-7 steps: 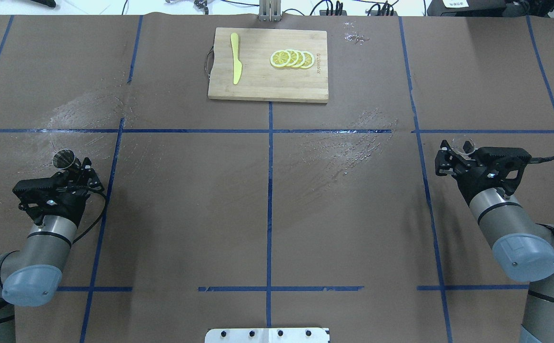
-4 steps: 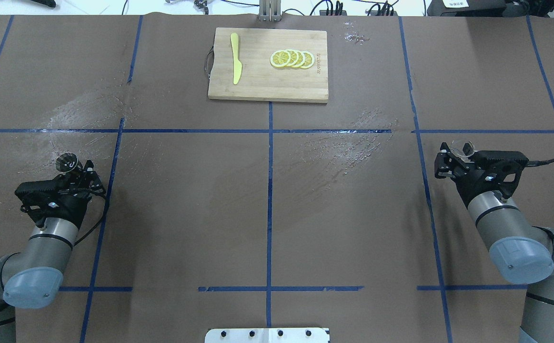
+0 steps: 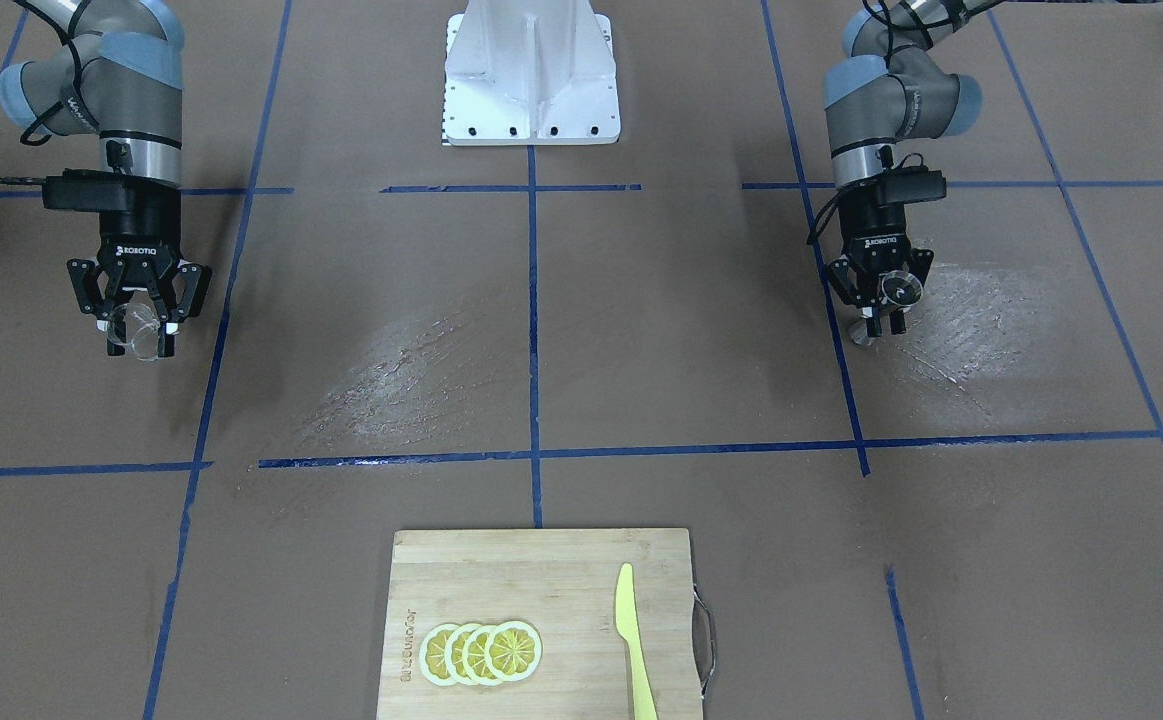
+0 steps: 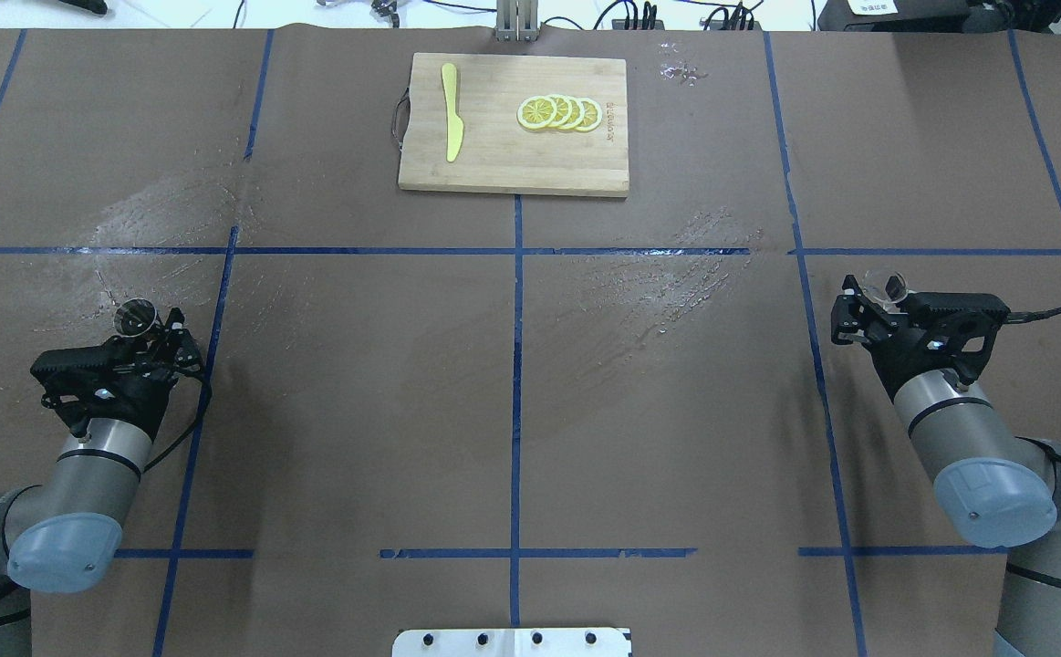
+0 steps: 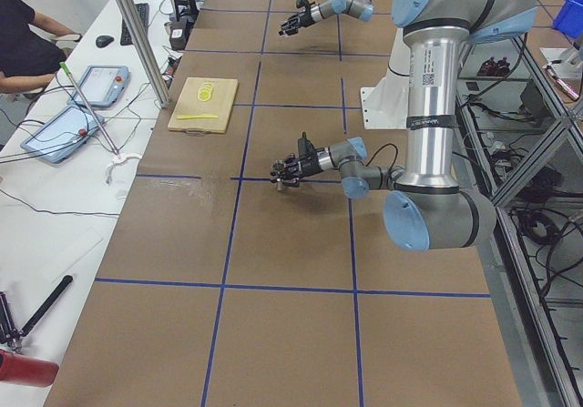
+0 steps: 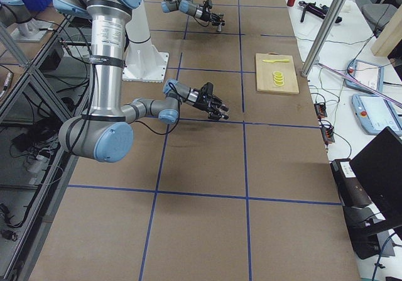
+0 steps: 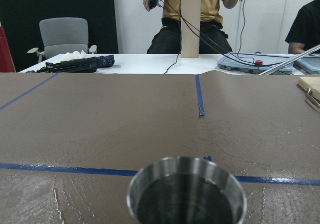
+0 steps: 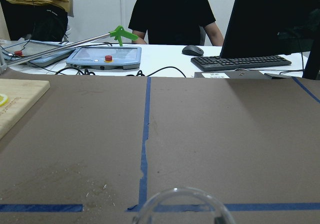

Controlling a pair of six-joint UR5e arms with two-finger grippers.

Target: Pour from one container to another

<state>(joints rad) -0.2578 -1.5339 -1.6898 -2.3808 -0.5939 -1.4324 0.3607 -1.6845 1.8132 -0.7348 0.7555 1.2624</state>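
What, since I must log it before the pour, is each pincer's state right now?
Left pincer: closed, holding the steel jigger.
Right pincer: closed, holding the clear glass cup.

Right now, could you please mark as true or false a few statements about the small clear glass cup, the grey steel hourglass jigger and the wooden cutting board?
1. The left gripper grips the grey steel hourglass jigger. True.
2. The right gripper is empty. False: it is shut on the small clear glass cup.
3. Cup and jigger meet over the table's centre. False: they are far apart, one in each gripper.
4. The yellow knife lies on the wooden cutting board. True.
5. The lemon slices lie on the bare table. False: they overlap in a row on the board.
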